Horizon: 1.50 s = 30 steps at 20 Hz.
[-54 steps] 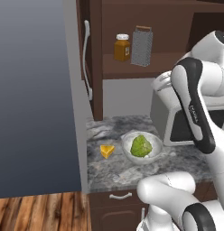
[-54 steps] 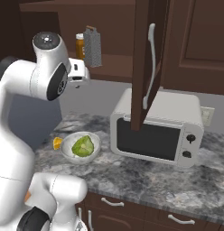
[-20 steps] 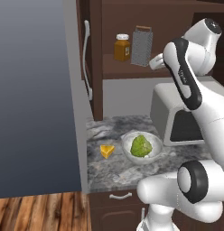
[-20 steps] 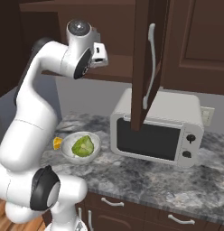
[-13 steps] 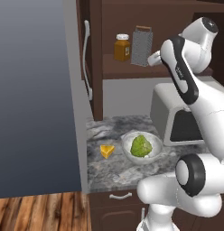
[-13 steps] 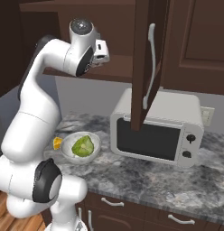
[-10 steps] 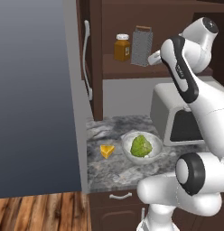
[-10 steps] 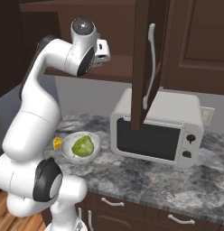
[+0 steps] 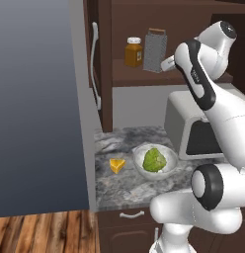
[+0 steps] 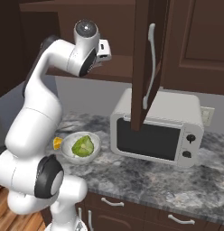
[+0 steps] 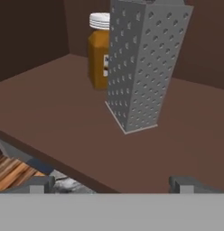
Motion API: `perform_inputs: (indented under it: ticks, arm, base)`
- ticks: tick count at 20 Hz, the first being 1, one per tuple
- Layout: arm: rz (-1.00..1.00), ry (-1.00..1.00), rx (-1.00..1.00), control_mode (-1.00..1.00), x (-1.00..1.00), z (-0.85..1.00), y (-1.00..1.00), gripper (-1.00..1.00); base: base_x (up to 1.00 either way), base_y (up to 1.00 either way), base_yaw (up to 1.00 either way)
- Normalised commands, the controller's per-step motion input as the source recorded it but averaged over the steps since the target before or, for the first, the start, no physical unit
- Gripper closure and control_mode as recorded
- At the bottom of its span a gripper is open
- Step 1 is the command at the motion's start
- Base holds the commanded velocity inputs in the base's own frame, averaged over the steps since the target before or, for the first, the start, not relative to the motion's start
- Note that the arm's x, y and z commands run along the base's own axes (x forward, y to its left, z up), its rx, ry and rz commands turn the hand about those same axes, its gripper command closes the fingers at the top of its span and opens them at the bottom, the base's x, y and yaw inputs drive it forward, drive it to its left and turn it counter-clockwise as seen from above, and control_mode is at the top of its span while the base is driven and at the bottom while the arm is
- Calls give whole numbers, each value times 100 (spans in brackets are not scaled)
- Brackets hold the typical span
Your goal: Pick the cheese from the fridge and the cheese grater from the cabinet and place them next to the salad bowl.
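Fridge (image 9: 35, 108) filled the left half of the left base view, door shut. Cabinet (image 9: 144, 44) stood open in the upper middle, its shelf carrying an amber jar (image 9: 134, 52) just beside the cheese grater (image 9: 155, 43), upright, jar to its left. Desk (image 9: 114, 185) below held a microwave (image 10: 154, 128) at right, then the salad bowl (image 9: 155, 161) in the centre, then the cheese (image 9: 116, 164) already just left of the bowl, apart from it.

Arm bent high, elbow up, wrist turned toward the shelf; gripper (image 11: 111, 182) level with the shelf edge, jaws spread wide and empty, short of the grater, which stood ahead at centre of the hand view.

Risks, as judged: grater tall and tapered, so an off-centre push could tip it back or knock it into the jar; jaws closing on the slanted faces could slip upward; forearm could brush the open cabinet door on the way out.
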Motion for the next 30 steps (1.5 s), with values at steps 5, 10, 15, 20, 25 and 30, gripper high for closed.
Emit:
perform_inputs:
  ticks: [5, 10, 15, 20, 25, 30]
  arm:
    - [1, -1, 0, -100, 21, -4, 0, -100]
    - [0, 0, 0, -100, 20, 0, 0, -100]
    - [2, 4, 0, -100, 37, 0, -5, -100]
    - [4, 0, 0, -100, 25, -1, 0, -100]
    - [6, 0, 0, -100, 11, 0, 0, -100]
    - [6, 0, 0, -100, 12, -3, 0, -100]
  base:
    - [0, 0, 0]
    - [0, 0, 0]
    - [0, 0, 0]
    - [0, 0, 0]
    - [0, 0, 0]
    - [0, 0, 0]
